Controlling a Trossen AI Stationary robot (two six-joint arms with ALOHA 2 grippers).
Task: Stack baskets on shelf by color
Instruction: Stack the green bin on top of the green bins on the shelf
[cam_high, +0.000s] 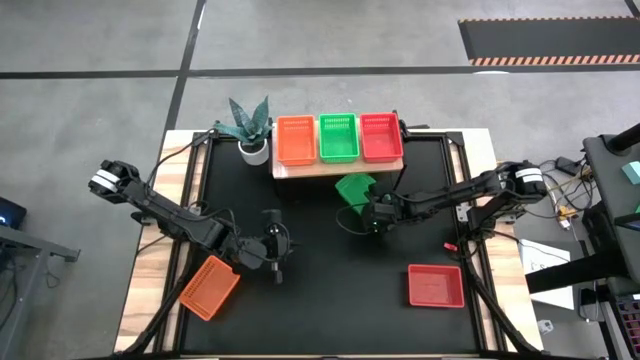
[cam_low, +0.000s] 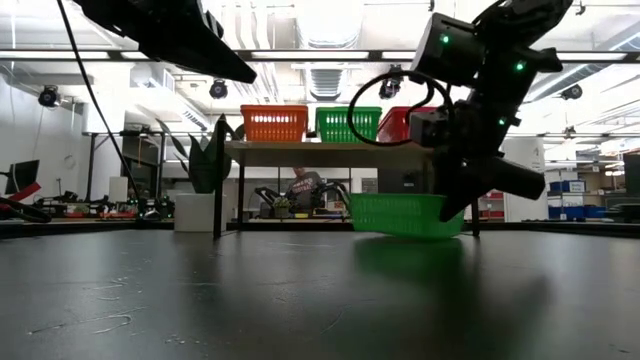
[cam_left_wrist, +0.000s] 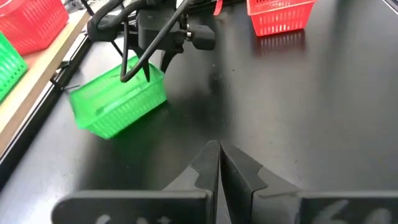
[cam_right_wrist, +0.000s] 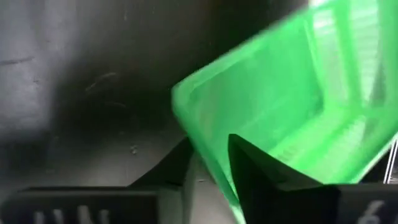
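- Shelf stands at the far middle of the table, and on it you have three stacks side by side: orange basket on the left, green shelf basket in the middle, red shelf basket on the right.
- Right gripper sits just in front of the shelf, and its fingers pinch the wall of a loose green basket, one finger inside the rim and one outside.
- From the low view you see that loose green basket tilted, with one end just off the tabletop.
- Left gripper waits over the near left-middle of the table, its fingers pressed together with nothing between them.
- Near the left gripper, an orange floor basket lies at an angle by the near left edge.
- On the near right you have a red floor basket lying flat on the table.
- A potted plant stands just left of the shelf.
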